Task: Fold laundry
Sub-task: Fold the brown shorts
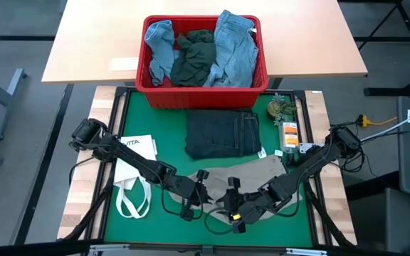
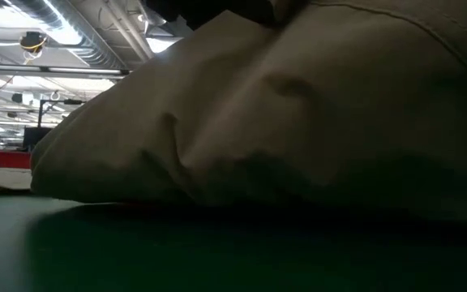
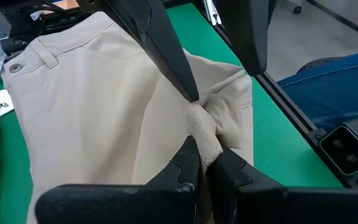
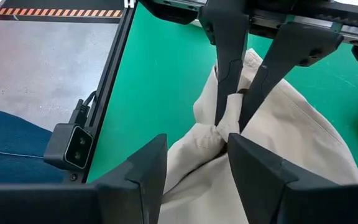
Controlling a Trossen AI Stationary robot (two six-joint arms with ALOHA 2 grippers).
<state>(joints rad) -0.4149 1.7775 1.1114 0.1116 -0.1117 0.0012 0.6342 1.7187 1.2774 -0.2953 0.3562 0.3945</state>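
Beige pants (image 1: 255, 173) lie spread on the green mat (image 1: 155, 121) near the table's front edge. Their waistband with a button (image 3: 14, 65) is at their right end. In the low view the beige cloth (image 2: 282, 122) rises in a hump off the mat. My left gripper (image 3: 207, 152) comes from the left and is shut on a bunch of this cloth. My right gripper (image 4: 197, 140) comes from the right and faces it. It is open, with its fingers (image 3: 173, 56) on either side of the same bunch. My left gripper pinches a gathered bunch of several layers (image 3: 205, 134) at the pants' near edge between its two fingers. The fingers slant down from the table's left. The bunch is raised off the mat and the rest of the pants lies on it. My right gripper is open around the bunch; I cannot tell whether a fingertip (image 3: 193, 94) touches the cloth.
Folded dark jeans (image 1: 223, 134) lie on the mat behind the pants. Beyond them a red basket (image 1: 151, 89) holds blue and dark green pieces. A white tote bag (image 1: 130, 178) lies at the left. A small plant and an orange item (image 1: 287, 128) stand at the right. A person's blue-clad leg (image 3: 334, 81) is past the near edge.
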